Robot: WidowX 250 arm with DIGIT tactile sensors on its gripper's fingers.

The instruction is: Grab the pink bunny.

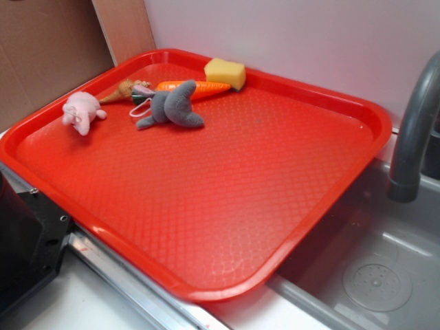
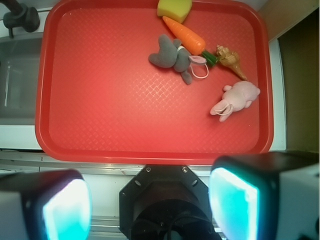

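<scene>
Over near edge of red tray (image 2: 100, 130), jaws stood wide apart, empty, both pads (image 2: 232, 202) glowing cyan at bottom of wrist view, well clear of all items. Tray rested on bench (image 1: 62, 302) beside sink (image 1: 375, 271). Pink bunny (image 2: 236, 99) lay on its side toward tray's right edge in wrist view, apart from others. Brown shell-like toy (image 2: 229, 60) sat just beyond it. Grey plush (image 2: 172, 57) with white loop lay touching orange carrot (image 2: 186, 35). Yellow sponge (image 2: 174, 8) sat at far edge.
</scene>
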